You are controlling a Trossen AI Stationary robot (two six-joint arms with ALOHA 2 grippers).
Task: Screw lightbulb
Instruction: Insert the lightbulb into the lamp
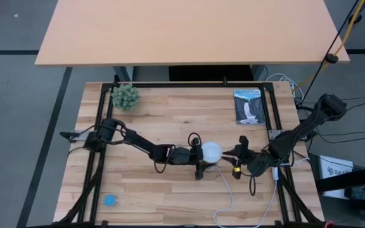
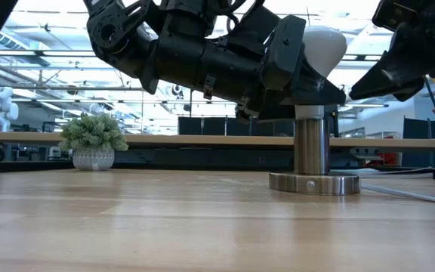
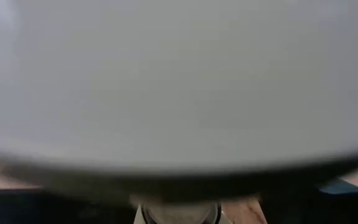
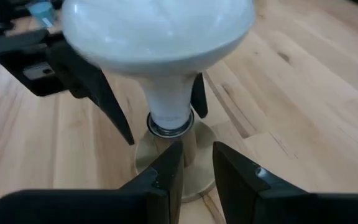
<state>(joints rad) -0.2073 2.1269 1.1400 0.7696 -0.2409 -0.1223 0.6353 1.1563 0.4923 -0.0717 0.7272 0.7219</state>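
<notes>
- Screwing in is the step in hand, by my reading: the lightbulb [image 4: 160,43] stands upright with its grey metal base at the mouth of the metal socket post [image 2: 311,143], which rises from a round base disc [image 2: 314,183] on the wooden table [image 1: 170,120].
- The left gripper [image 4: 157,93] is at the bulb. In the right wrist view its two dark fingers [image 4: 104,99] stand on either side of the narrow cone just below the dome, open and not pinching it.
- The left wrist view is filled almost wholly by the white dome, so the bulb sits right in front of that gripper's camera.
- The right gripper [image 4: 197,168] hangs just beside the socket post, on the side away from the left arm. Its fingers stand slightly spread with a narrow gap between them, holding nothing, pointing at the post below the bulb.
- A white cord [image 1: 228,190] runs from the socket toward the table's near edge.
- How far the threads have gone in I cannot tell; a ring of metal shows at the joint between bulb and socket.
- Next move, as I judge it: the left gripper must close on the bulb, then turn it about its upright axis while keeping it straight, lest the thread cross. The right gripper could close on the post to stop the socket turning with it.
- A potted plant [image 1: 125,97] and a picture card [image 1: 249,106] lie well apart from both grippers.
</notes>
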